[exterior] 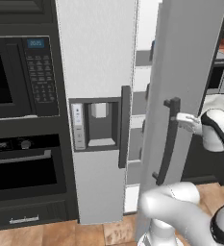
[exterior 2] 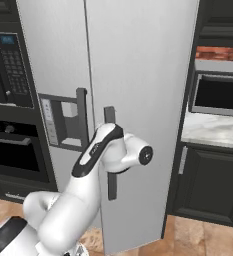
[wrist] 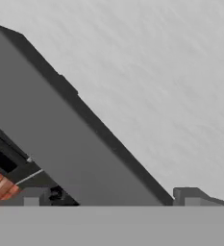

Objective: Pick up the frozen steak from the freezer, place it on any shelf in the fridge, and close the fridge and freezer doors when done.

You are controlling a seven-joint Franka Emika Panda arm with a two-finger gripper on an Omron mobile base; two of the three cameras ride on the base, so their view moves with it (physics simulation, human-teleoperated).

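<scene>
Claw (exterior: 180, 119): against the fridge door handle (exterior: 168, 141); its grip cannot be told.
Fridge door (exterior: 180, 72): ajar.
Freezer door (exterior: 96, 48): shut.

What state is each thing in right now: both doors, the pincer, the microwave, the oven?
Right door: ajar, shelves visible through the gap.
Left door: closed; it carries the dispenser.
Pincer: at the right door's handle; grip unclear.
Microwave: shut, display lit.
Oven: shut.
</scene>
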